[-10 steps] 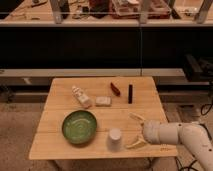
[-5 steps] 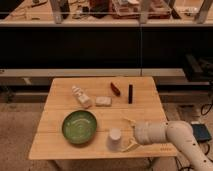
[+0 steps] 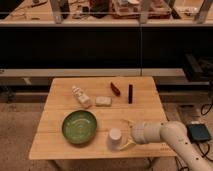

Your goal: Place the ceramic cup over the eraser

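At the near edge of your table (image 3: 150,110), the ceramic cup (image 3: 115,138) stands just right of the green bowl (image 3: 79,126). Your gripper (image 3: 125,134) sits against the cup's right side, fingers spread apart, nothing clamped. Farther back lie a pale block (image 3: 103,101) and a white bottle figure (image 3: 81,96), then a dark red oblong (image 3: 115,88) and the eraser (image 3: 130,93), well apart from the cup.

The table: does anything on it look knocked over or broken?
Only the white bottle-like figure seems tipped, lying slanted near the green bowl. Nothing looks spilled or broken. The end effector sits beside the ceramic cup at the front edge.
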Available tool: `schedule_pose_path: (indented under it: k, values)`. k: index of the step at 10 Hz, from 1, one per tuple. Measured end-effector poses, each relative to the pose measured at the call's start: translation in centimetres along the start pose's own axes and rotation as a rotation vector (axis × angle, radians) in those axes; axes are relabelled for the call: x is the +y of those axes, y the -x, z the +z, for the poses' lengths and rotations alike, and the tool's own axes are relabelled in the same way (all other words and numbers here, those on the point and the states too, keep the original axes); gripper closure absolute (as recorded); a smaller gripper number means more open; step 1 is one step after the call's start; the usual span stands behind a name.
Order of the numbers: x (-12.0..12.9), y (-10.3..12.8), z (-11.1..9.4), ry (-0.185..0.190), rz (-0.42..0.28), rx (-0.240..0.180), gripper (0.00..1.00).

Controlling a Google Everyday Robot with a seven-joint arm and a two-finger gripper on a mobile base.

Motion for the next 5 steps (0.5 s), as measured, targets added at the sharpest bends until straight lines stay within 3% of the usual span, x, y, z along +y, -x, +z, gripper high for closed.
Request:
schedule_pose_path:
  k: [5]
  values:
    - [-2.0,-1.0,1.8,-0.039,0.036,0.07,0.2]
